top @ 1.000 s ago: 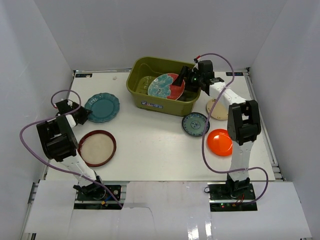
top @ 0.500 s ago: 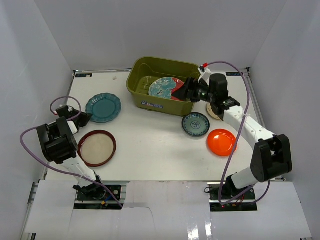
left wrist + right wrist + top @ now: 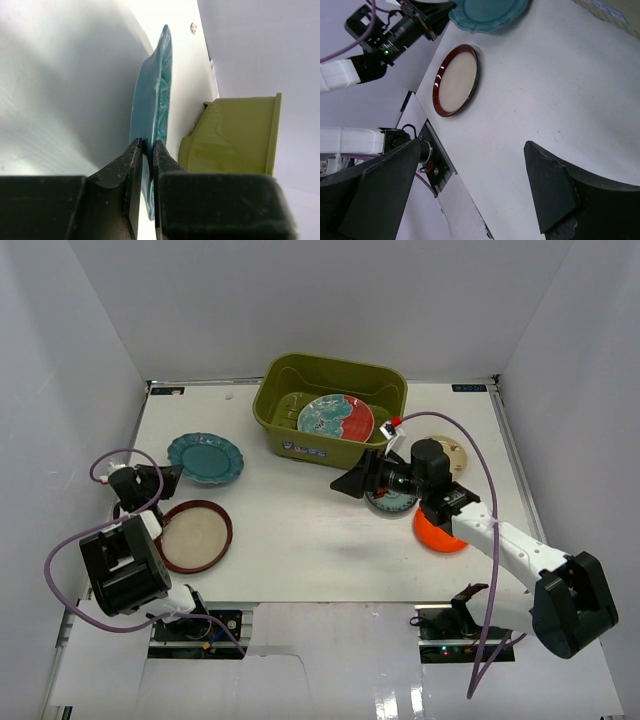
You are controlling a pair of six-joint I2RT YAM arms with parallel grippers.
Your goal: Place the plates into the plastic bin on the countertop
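Observation:
A teal scalloped plate (image 3: 207, 457) lies at the left of the countertop (image 3: 300, 540). My left gripper (image 3: 168, 476) is shut on its near-left rim. In the left wrist view the plate (image 3: 152, 110) shows edge-on between the closed jaws (image 3: 147, 150), with the olive bin (image 3: 235, 135) beyond. The plastic bin (image 3: 290, 370) holds a red-and-teal floral plate (image 3: 336, 418). My right gripper (image 3: 340, 487) hangs open over the middle of the counter, holding nothing (image 3: 470, 195). A dark-red-rimmed cream plate (image 3: 194, 536) lies at the front left.
My right arm partly covers a small teal patterned plate (image 3: 392, 502) and an orange plate (image 3: 437, 535). A beige plate (image 3: 452, 452) lies right of the bin. White walls close in the counter. The right wrist view shows the red-rimmed plate (image 3: 456, 80) and the left arm (image 3: 385, 42).
My right arm has drawn back from the bin to the middle of the counter, still open. My left gripper has closed on the teal plate's rim.

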